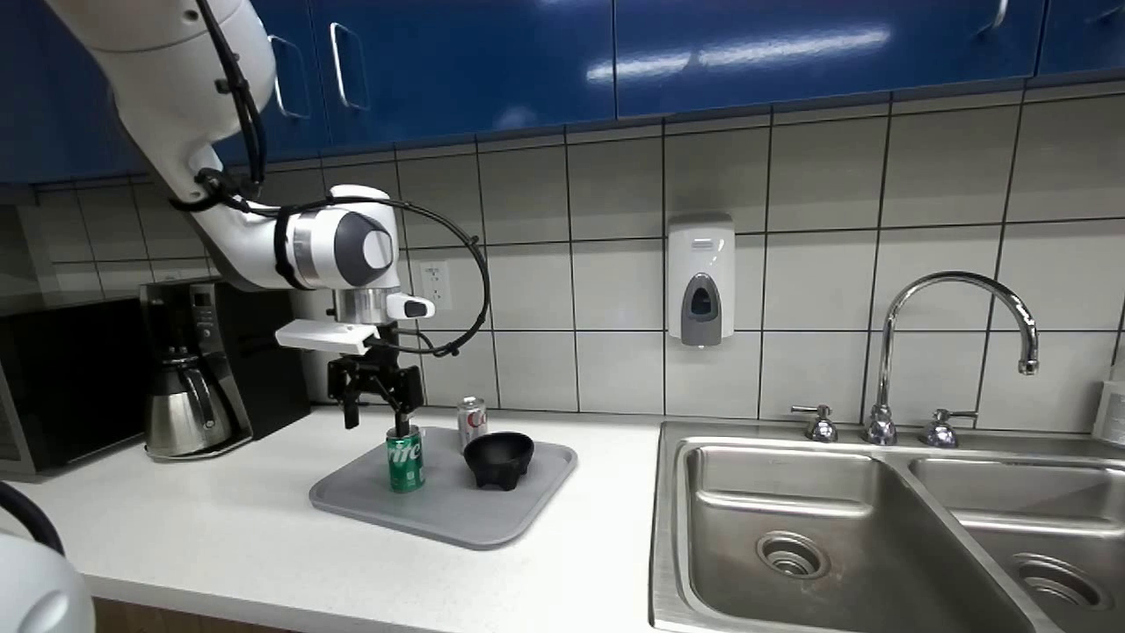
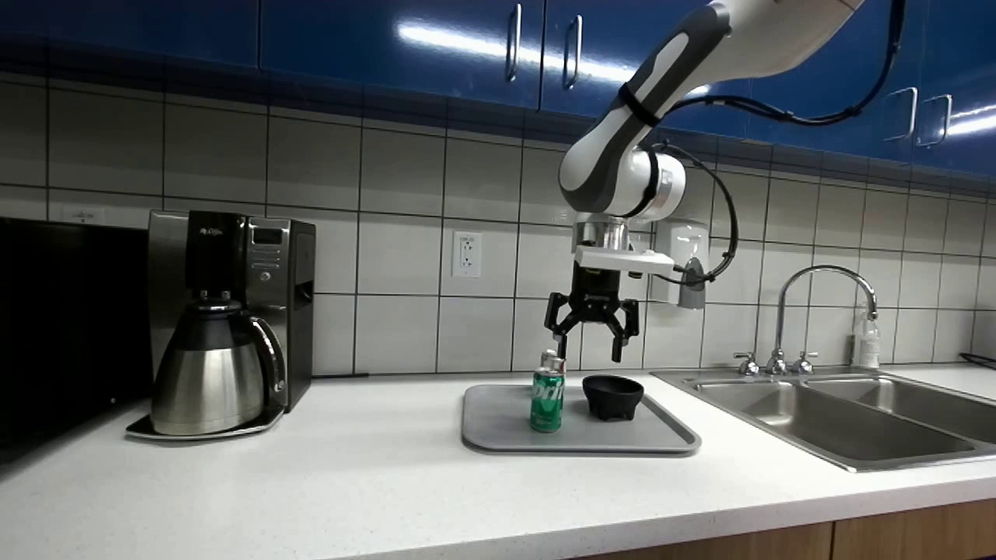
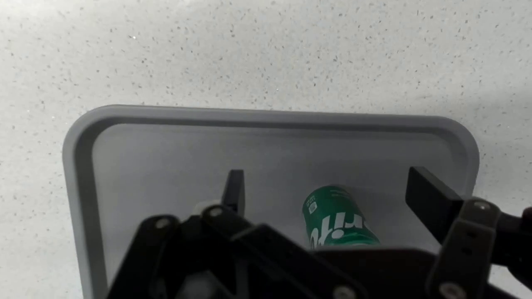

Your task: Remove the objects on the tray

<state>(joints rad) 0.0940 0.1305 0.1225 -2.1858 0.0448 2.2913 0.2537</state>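
The flat grey tray (image 1: 448, 520) lies on the white counter, seen in both exterior views. On it stands a green drink can (image 1: 404, 470), upright. The black bowl (image 2: 612, 397) rests near it on small feet. Behind the green can is a small silver can with red lettering (image 1: 472, 422), mostly hidden in an exterior view (image 2: 549, 359). My gripper (image 2: 589, 350) hangs above the tray, pointing down, its jaws wide apart and holding nothing. In the wrist view the green can (image 3: 336, 216) shows below, between the open fingers (image 3: 237, 187); the bowl is out of that view.
A coffee maker with a steel pot (image 2: 210, 373) stands on the counter beside a black microwave (image 1: 70, 378). The steel sink (image 1: 791, 501) with its curved tap (image 1: 958, 280) is on the tray's opposite side. A soap dispenser (image 1: 700, 281) hangs on the tiled wall.
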